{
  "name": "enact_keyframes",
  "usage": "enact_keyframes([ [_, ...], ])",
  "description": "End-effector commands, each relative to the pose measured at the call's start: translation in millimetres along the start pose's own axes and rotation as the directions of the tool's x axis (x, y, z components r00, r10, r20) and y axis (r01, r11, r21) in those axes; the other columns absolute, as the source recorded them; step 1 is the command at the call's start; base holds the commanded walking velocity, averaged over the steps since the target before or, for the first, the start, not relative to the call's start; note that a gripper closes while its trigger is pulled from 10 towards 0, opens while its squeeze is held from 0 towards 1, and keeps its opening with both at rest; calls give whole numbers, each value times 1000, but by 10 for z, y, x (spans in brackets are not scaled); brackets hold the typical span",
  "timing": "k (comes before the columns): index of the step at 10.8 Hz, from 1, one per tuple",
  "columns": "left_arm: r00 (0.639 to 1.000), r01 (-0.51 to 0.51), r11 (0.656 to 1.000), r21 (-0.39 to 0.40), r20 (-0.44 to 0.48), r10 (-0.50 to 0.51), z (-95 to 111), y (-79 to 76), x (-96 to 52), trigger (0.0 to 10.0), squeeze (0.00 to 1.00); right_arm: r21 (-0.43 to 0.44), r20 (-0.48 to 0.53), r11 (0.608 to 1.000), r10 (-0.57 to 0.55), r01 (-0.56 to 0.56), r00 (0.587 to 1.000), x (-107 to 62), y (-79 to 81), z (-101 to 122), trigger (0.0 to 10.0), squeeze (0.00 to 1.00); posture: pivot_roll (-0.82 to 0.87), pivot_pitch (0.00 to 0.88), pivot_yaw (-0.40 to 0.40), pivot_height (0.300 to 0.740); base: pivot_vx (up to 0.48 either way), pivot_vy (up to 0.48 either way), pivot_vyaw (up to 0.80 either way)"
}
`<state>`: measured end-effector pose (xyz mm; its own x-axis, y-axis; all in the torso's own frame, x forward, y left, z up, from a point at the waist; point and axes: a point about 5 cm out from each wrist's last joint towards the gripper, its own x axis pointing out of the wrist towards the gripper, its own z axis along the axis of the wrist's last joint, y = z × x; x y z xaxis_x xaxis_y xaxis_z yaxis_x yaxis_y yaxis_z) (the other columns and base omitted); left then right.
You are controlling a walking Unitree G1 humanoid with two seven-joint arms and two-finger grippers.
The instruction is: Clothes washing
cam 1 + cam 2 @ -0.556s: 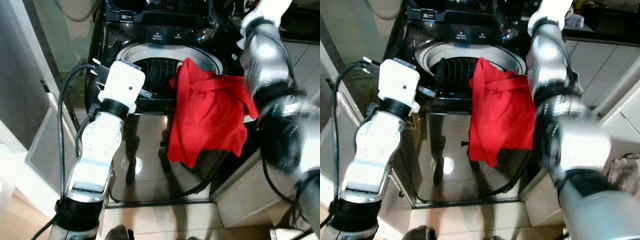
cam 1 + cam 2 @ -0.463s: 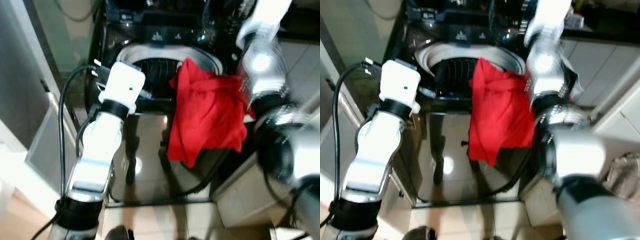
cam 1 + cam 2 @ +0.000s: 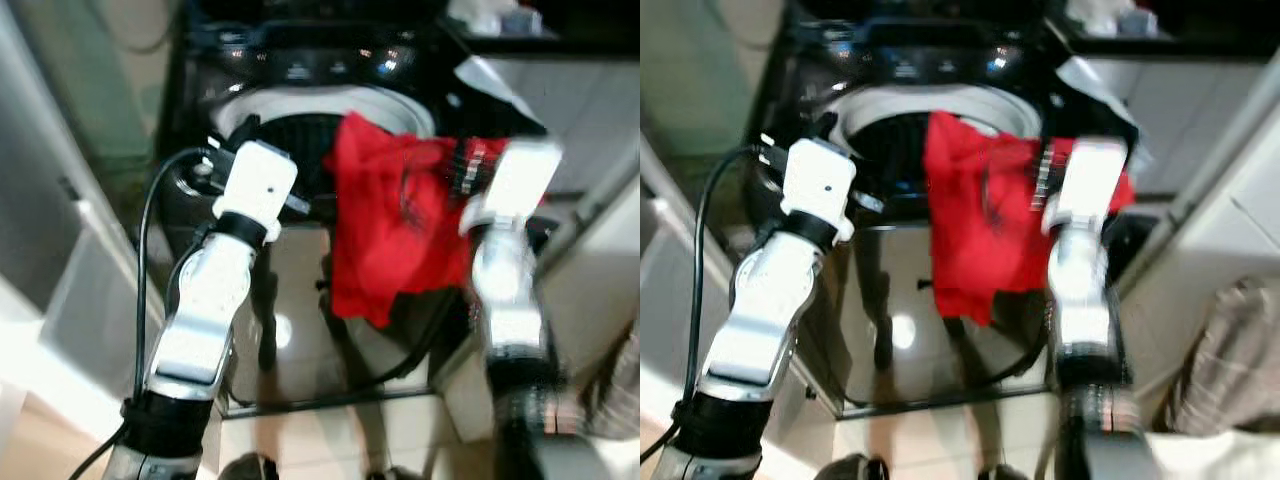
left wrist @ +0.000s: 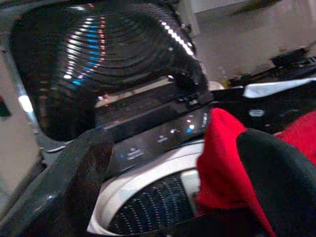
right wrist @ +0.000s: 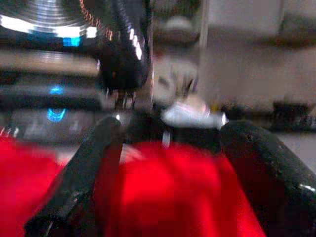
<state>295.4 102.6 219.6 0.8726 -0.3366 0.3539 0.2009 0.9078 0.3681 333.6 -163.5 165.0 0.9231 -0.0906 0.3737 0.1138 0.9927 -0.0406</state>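
A red garment (image 3: 400, 225) hangs over the front rim of the open-topped washing machine (image 3: 300, 120), nearly all outside the drum. The right wrist view shows the right gripper (image 5: 168, 163) spread wide just above the cloth, holding nothing. The left wrist view shows the left gripper (image 4: 173, 182) open too, beside the garment at the drum's edge.

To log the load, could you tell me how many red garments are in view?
1: a red garment draped over the washer rim's front right, hanging outside. More may lie hidden in the drum.
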Motion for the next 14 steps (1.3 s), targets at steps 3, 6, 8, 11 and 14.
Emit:
enact_keyframes([
  [3,961,263,964,25,78,-264,57,-185,-285,10000,0,22,-199,997,74,-71,977,-529,-82,-337,10000,0,-8,90,45,740,0,0,0],
  [6,936,343,939,-6,88,-341,119,-258,-441,10000,0,113,-382,981,188,-155,905,-913,-30,-543,10000,0,19,98,39,740,0,0,0],
  [8,923,371,928,-2,109,-369,209,-294,-480,10000,0,130,-504,978,206,-163,839,-1056,-45,-849,10000,0,45,114,36,740,0,0,0],
  [11,934,340,941,3,113,-338,293,-231,-473,10000,0,115,-612,984,177,-135,770,-1099,-69,-1139,10000,0,97,139,42,740,0,0,0],
  [14,945,315,949,-3,99,-313,345,-218,-493,10000,0,124,-619,975,221,-184,753,-917,168,-1213,10000,0,133,172,44,740,0,0,0],
])
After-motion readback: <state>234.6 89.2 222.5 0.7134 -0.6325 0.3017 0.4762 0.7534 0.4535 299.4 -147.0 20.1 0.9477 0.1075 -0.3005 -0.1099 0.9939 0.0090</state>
